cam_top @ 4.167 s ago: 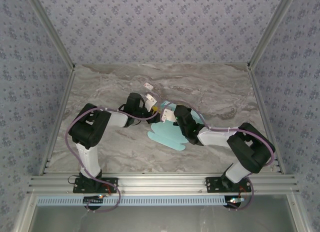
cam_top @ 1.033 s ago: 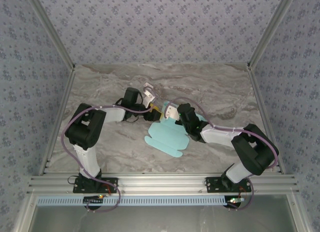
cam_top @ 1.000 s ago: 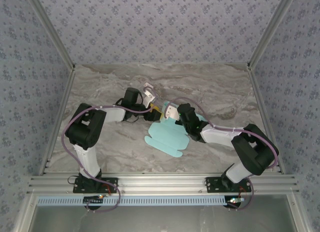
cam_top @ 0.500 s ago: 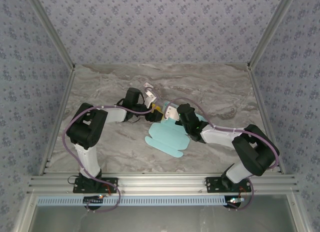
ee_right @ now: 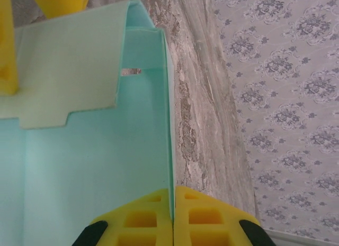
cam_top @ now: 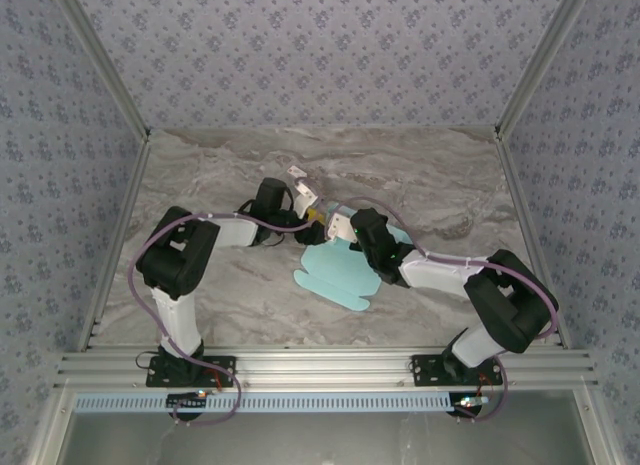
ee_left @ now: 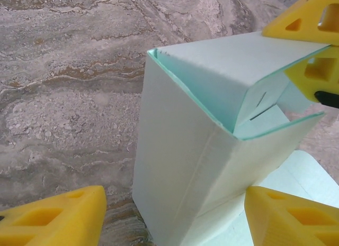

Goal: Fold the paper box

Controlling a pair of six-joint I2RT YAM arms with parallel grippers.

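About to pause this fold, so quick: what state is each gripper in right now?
Left gripper: open, jaws either side of the paper box's raised wall.
Right gripper: closed, pinching the paper box's edge.

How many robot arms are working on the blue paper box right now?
2: the left arm reaches in from the left, the right arm from the right, meeting at the paper box.

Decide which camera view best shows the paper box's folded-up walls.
Left wrist: the paper box shows upright walls, creases and slits. Right wrist shows its inside and one wall edge-on; top external shows mostly flat flaps.
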